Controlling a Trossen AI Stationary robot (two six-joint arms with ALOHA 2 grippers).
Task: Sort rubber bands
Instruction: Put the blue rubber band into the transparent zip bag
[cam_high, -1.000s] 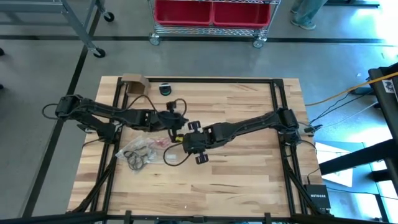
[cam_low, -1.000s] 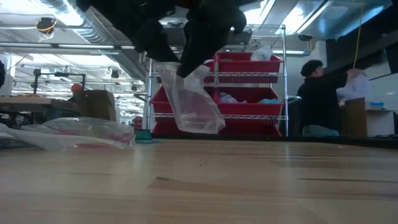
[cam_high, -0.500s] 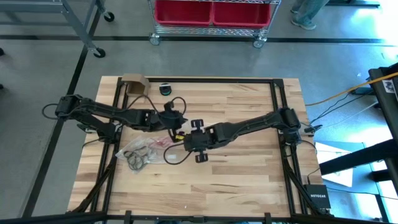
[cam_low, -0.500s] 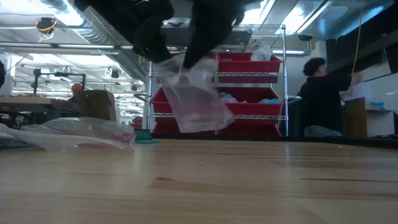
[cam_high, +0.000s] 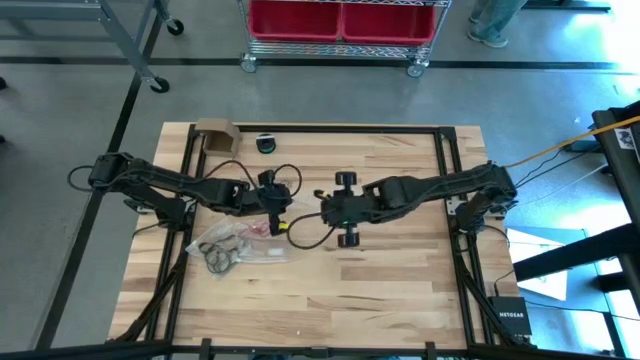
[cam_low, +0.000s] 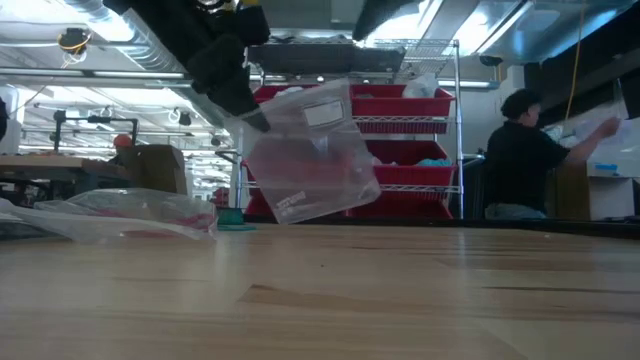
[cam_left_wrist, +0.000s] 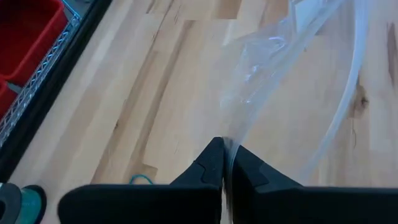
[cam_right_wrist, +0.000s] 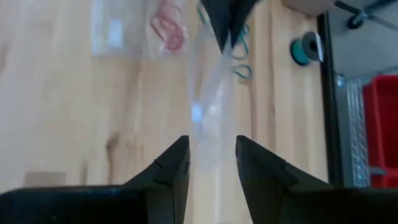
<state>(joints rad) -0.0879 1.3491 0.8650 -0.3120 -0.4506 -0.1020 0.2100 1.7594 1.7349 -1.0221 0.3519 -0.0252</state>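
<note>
A clear plastic zip bag (cam_low: 310, 150) hangs in the air over the table's middle, with my left gripper (cam_left_wrist: 225, 155) shut on it. My right gripper (cam_right_wrist: 212, 155) stands open, higher up and toward the table's right (cam_high: 322, 212), with the bag (cam_right_wrist: 208, 93) showing beyond the gap between its fingers. In the low view it looks clear of the bag. Bagged red rubber bands (cam_right_wrist: 169, 31) and loose teal ones (cam_right_wrist: 242, 68) lie on the wood. Black bands (cam_high: 222, 255) lie with a second clear bag (cam_high: 240, 245) at the near left. My left gripper pinches an edge of the clear bag (cam_left_wrist: 229, 140) between its two fingers, at the bag's upper corner (cam_low: 262, 118). The fingers slant down from the table's left. The bag hangs clear of the table, tilted, with its broad side toward the low view.
A cardboard box (cam_high: 213, 133) and a small teal spool (cam_high: 266, 143) sit at the far left edge. A rack with red bins (cam_high: 345, 20) stands beyond the far edge. A person (cam_low: 520, 150) is in the room behind. Bare wood lies to the right and near side.
My right gripper has risen and drawn back toward the table's right edge, away from the bag's top. The bag, which hung narrow and straight down under both grippers, has swung broadside and tilted, and now hangs from my left gripper alone.
</note>
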